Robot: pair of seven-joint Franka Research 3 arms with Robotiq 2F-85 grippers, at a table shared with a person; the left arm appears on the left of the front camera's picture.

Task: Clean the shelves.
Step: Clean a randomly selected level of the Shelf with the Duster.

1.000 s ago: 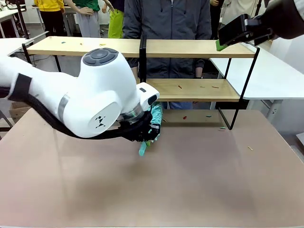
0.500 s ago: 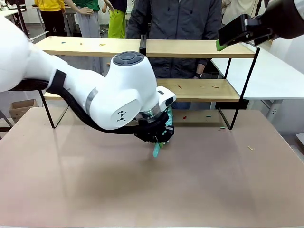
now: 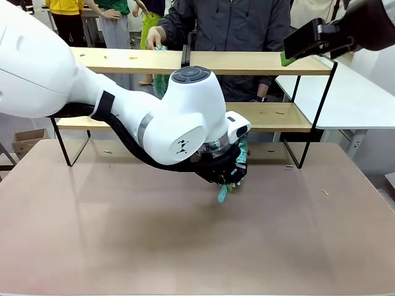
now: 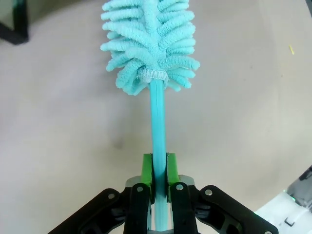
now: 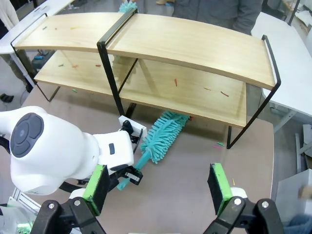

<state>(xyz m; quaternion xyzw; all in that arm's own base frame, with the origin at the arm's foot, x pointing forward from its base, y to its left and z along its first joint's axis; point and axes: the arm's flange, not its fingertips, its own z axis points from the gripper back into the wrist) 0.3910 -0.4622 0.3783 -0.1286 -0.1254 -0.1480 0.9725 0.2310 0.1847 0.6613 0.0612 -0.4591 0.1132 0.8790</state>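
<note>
Teal duster (image 4: 151,41), pinched in left end effector (image 4: 158,168), has moved rightward; right end effector (image 5: 158,187) gapes.

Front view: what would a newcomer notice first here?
The bulky white left arm reaches across the table's middle, its hand shut on a fluffy teal duster. Behind stand two-tier wooden shelves dotted with small coloured scraps; the right hand hangs open above.

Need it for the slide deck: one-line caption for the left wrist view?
Left pincer shut on the handle of a teal fluffy duster, head out over the tabletop.
</note>
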